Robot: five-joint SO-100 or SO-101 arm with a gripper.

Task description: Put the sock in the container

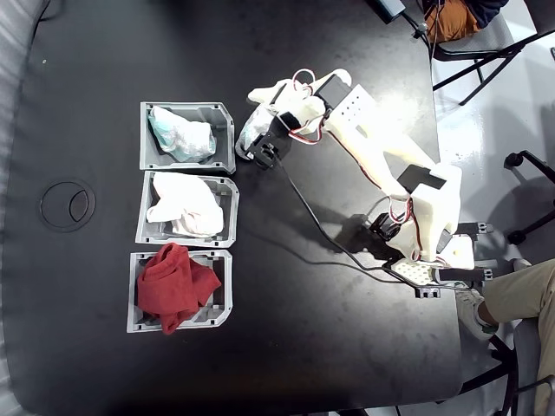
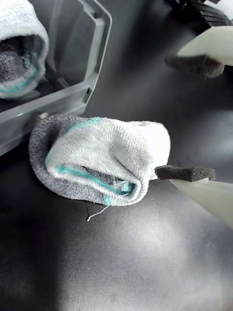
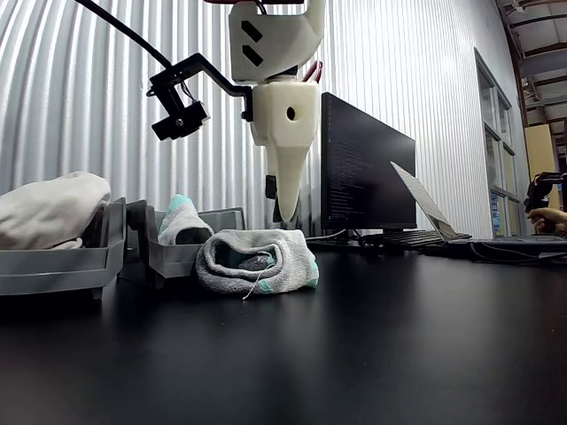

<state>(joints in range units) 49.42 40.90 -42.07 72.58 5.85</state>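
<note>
Sock (image 2: 99,160) lying on the black tabletop (image 2: 126,262), touching the outer wall of the container (image 2: 92,73) that holds teal-and-white fabric (image 1: 180,134). Gripper (image 2: 191,119) spread wide, one of its fingers (image 2: 187,172) above the sock's end.

Bare black desk (image 1: 347,347) is seen to the right of three bins. The sock (image 1: 252,128) lies against the container (image 1: 227,117) wall, which blocks the left side. The container's top is open, partly filled by teal-and-white fabric (image 1: 180,134).
</note>
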